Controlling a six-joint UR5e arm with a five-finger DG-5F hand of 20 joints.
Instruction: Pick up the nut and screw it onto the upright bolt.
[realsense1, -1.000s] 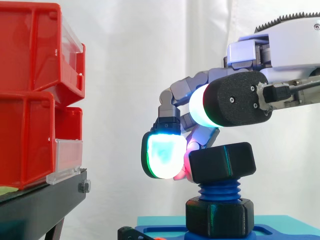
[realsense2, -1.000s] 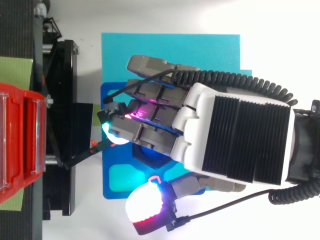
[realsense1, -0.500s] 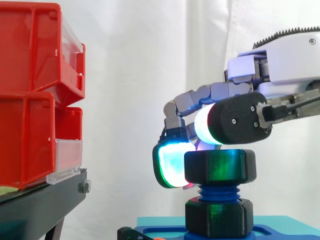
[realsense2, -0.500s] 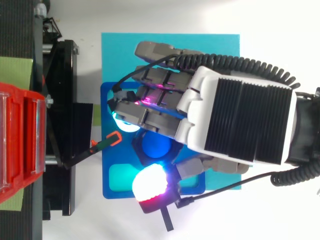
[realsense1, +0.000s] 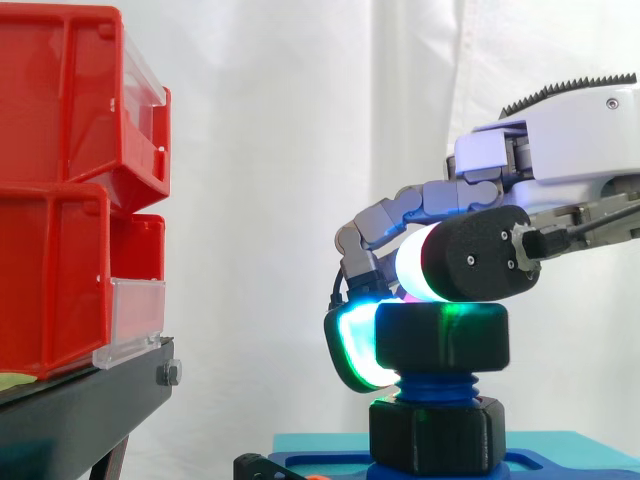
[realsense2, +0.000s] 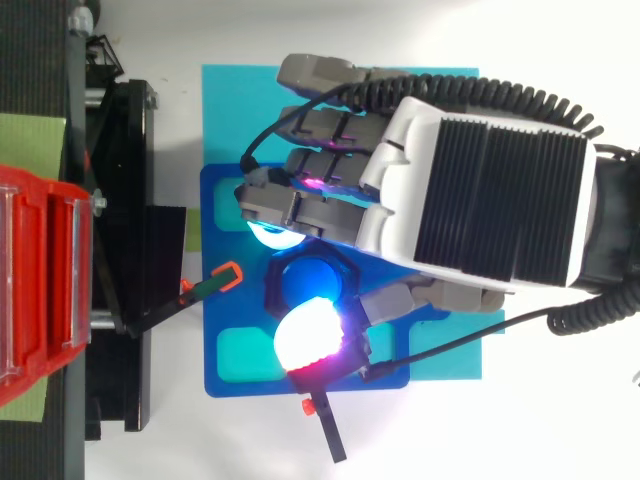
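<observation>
The black nut (realsense1: 440, 335) sits level on the top threads of the upright blue bolt (realsense1: 437, 385), whose blue top (realsense2: 312, 283) shows through the nut's hole. A second black nut (realsense1: 435, 435) sits at the bolt's foot. My hand (realsense2: 500, 200) reaches in from the right above the bolt, its fingers curled down round the upper nut. A green-cyan fingertip pad (realsense1: 350, 345) presses the nut's left side and a white thumb pad (realsense2: 308, 340) is just above the nut's top, so the nut is not pinched between them.
Red bins (realsense1: 70, 190) on a black stand (realsense1: 80, 410) rise at the left. The bolt stands on a blue baseplate (realsense2: 222, 315) on a cyan mat (realsense2: 300, 100). A thin black tool with an orange tip (realsense2: 215, 283) lies beside the bolt.
The nut went from tilted to level and dropped a little onto the bolt's threads. The hand turned about the bolt and its fingers closed in on the nut.
</observation>
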